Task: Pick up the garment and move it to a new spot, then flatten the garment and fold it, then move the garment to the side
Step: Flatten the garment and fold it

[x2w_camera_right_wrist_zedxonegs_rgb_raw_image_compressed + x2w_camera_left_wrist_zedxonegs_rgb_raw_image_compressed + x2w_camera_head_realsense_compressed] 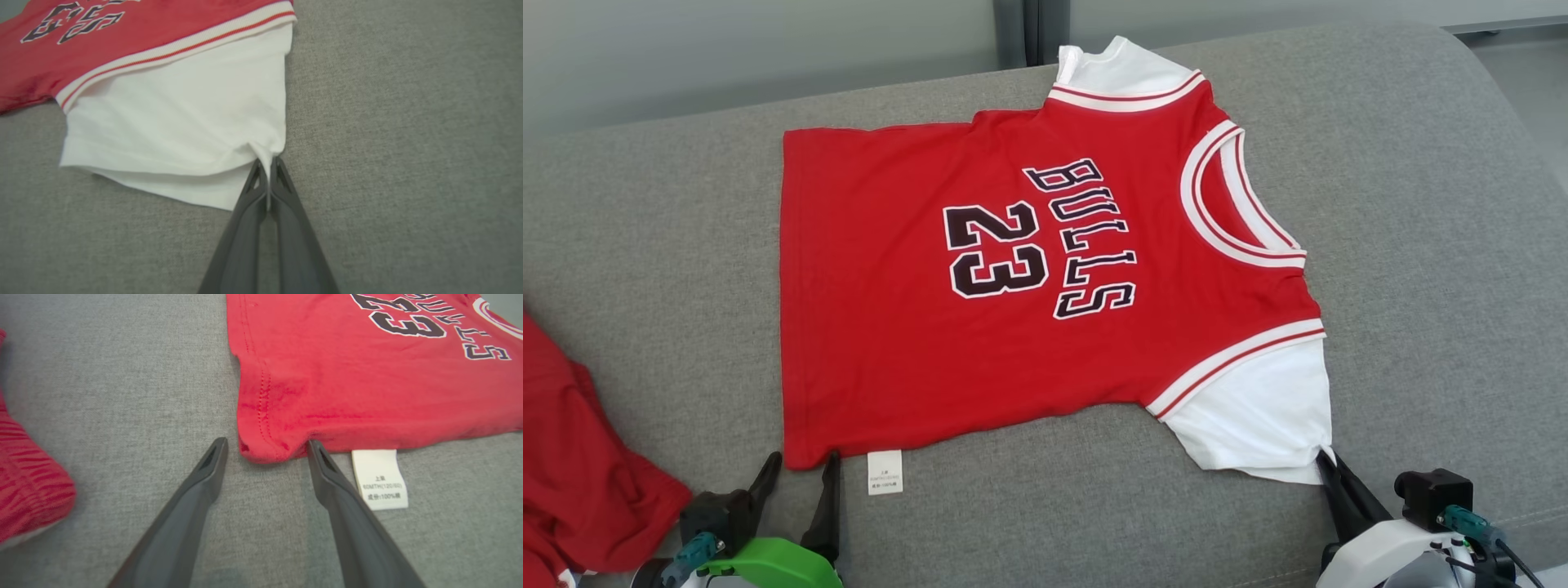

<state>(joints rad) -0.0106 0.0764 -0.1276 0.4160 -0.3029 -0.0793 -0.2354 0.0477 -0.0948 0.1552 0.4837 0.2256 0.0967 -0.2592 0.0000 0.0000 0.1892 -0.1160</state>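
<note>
The garment (1013,286) is a red jersey with white sleeves, printed BULLS 23, lying flat on a grey sofa cushion (645,245) with its collar to the right. My right gripper (1325,462) is shut on the near corner of the white sleeve (184,122); the right wrist view shows cloth pinched between its fingertips (267,165). My left gripper (800,465) stands open at the hem's near corner (261,445), one finger on each side of that corner, with the right fingertip (314,447) touching the cloth edge. A white care label (381,478) sticks out beside it.
Another red cloth (580,474) lies bunched at the near left of the cushion, also seen as a red striped cloth (28,494) left of my left gripper. The cushion's back edge (931,90) meets a pale wall behind.
</note>
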